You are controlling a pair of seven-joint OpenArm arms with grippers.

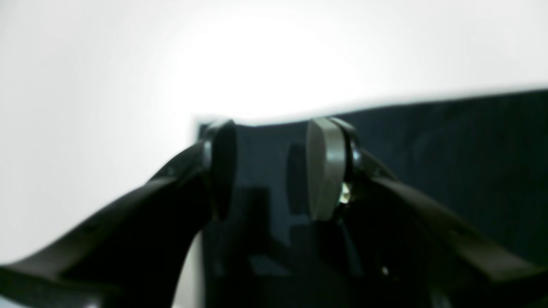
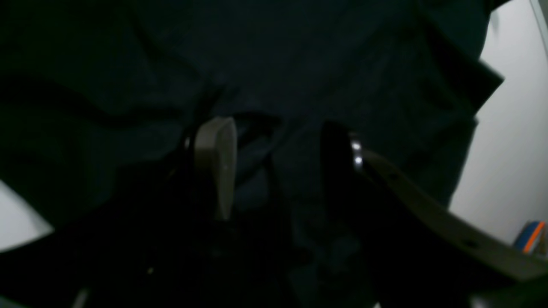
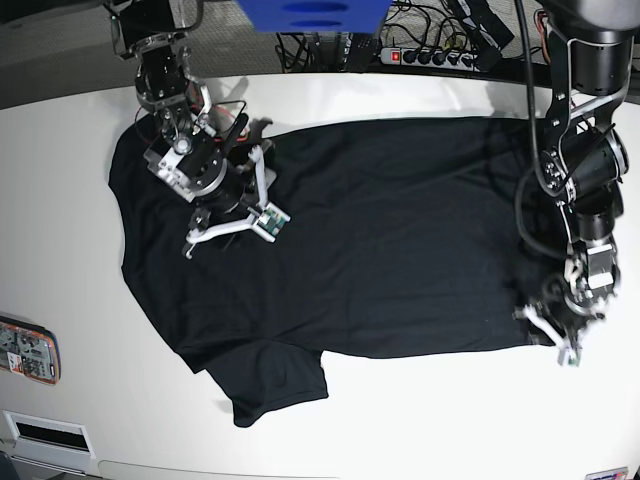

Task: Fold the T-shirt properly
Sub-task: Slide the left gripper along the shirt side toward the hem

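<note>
The black T-shirt [image 3: 380,230] lies spread on the white table [image 3: 450,420], with one sleeve at the lower left of the base view. My right gripper [image 3: 228,205] is over its upper-left part. In the right wrist view its fingers [image 2: 218,162] stand apart, so the right gripper [image 2: 278,167] is open, with rumpled T-shirt [image 2: 299,51] cloth right under it. My left gripper [image 3: 552,322] is at the shirt's lower-right corner. It is open [image 1: 274,145] above the T-shirt [image 1: 449,149] edge, and nothing is pinched between its pads.
A flat orange-edged object [image 3: 28,350] lies at the table's left edge and a white box [image 3: 45,432] at the bottom left. A power strip with cables [image 3: 430,55] and a blue object [image 3: 310,12] sit behind the table. The white tabletop surrounds the shirt.
</note>
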